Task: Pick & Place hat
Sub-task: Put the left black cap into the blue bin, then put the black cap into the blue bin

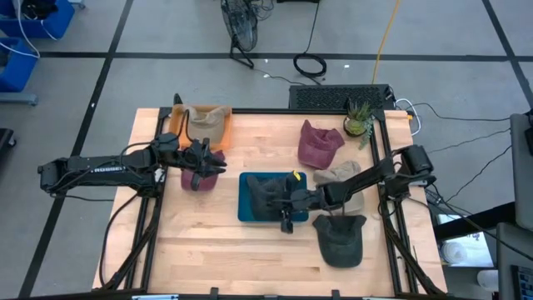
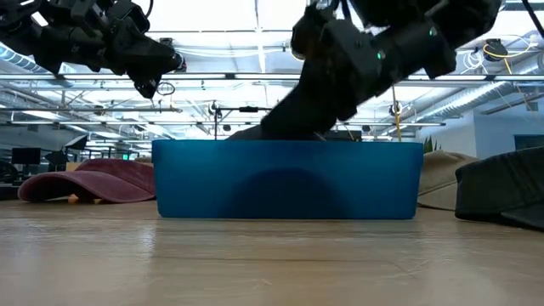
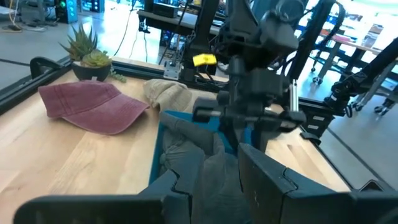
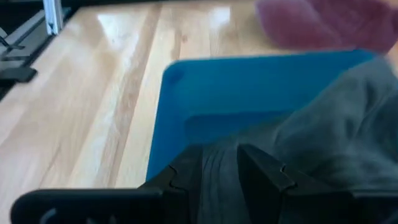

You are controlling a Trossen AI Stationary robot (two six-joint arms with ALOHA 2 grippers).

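Observation:
A dark grey hat (image 1: 262, 193) sits in the blue bin (image 1: 248, 212) at the table's middle. My right gripper (image 1: 281, 202) reaches in from the right and is shut on this hat (image 4: 336, 124); in the low view the hat (image 2: 280, 115) trails from the gripper (image 2: 331, 76) down behind the bin wall (image 2: 289, 178). My left gripper (image 1: 208, 167) is open and empty, raised (image 2: 153, 81) above a maroon hat (image 1: 198, 179) that lies on the table left of the bin. My right gripper pinches a bunch of the grey hat's cloth (image 4: 217, 177) between its two fingers (image 4: 264, 171). It comes from above, slanting in from the table's right. The hat slopes down from the hold and its lower part lies inside the blue bin (image 4: 249, 81).
Other hats lie around: a maroon one (image 1: 321, 142) at the far middle, a tan one (image 1: 208, 123) at the far left, a tan one (image 1: 337, 177) under the right arm, a dark one (image 1: 340, 237) at the near right. A potted plant (image 1: 358, 121) stands far right.

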